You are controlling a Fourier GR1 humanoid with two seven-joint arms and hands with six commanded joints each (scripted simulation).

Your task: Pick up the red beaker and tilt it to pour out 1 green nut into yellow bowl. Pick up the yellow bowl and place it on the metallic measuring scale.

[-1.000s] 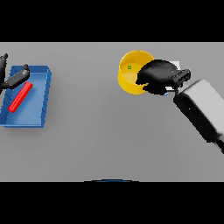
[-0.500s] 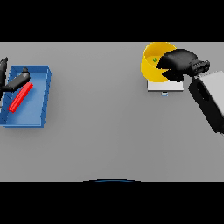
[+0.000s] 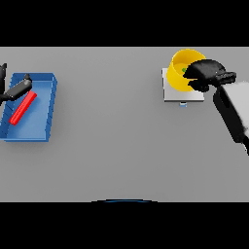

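The grey table (image 3: 112,146) carries two things — a blue tray (image 3: 41,127) and a metallic scale (image 3: 174,95).

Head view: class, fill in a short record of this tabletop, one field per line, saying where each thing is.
yellow bowl: over the scale, held by the right hand
green nut: inside the bowl
measuring scale: upper right of the table
right hand: fingers curled on the bowl's rim
red beaker: lying in the blue tray
left hand: at the beaker's top end
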